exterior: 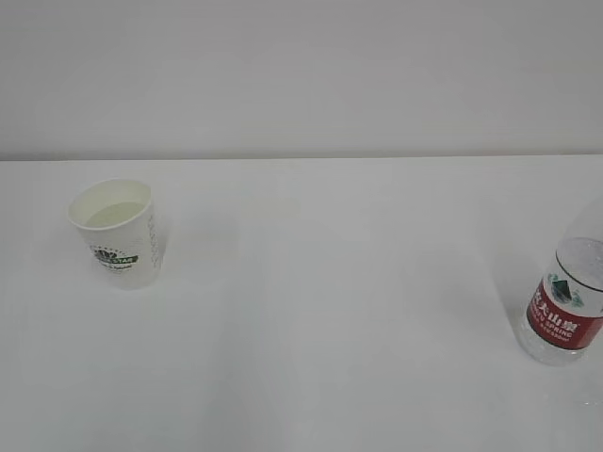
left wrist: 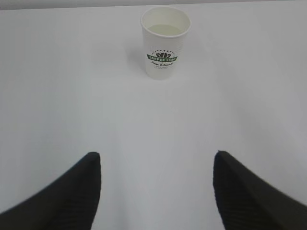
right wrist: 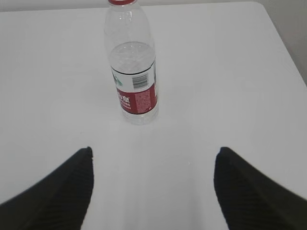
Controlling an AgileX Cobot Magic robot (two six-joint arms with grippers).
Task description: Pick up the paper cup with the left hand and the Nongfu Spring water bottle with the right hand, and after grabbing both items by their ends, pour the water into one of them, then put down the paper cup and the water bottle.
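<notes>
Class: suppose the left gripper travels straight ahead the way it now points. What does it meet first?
Probably the paper cup, standing upright ahead, slightly right of the line between the open jaws; only bare table lies before it.

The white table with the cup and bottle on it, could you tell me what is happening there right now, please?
Nothing is being held. The small white paper cup with a green logo stands upright on the white table with some liquid in it, ahead of the open left gripper. The clear plastic water bottle with a red label stands upright, partly filled, ahead of the open right gripper. Both grippers are clear of their objects.
</notes>
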